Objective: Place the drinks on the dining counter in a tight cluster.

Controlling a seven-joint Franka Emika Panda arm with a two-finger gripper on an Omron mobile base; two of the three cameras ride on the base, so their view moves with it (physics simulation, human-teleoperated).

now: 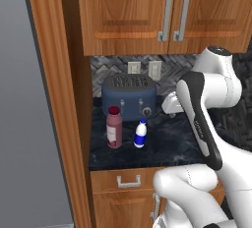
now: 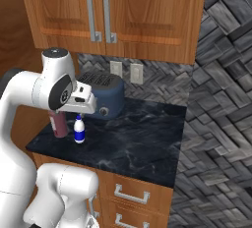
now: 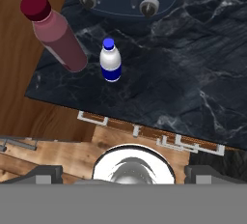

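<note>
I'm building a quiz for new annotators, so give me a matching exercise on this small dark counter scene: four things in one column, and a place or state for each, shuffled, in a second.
Things:
1. tall maroon bottle with red cap
2. small white-and-blue bottle
3. dark blue toaster
4. two-finger gripper

Places or states:
A. at the back of the counter, by the backsplash
B. open, above the counter's front edge, holding nothing
C. standing nearest the tall wood panel
D. standing between the maroon bottle and the bare stretch of counter

Pairs: 1-C, 2-D, 3-A, 4-B
</note>
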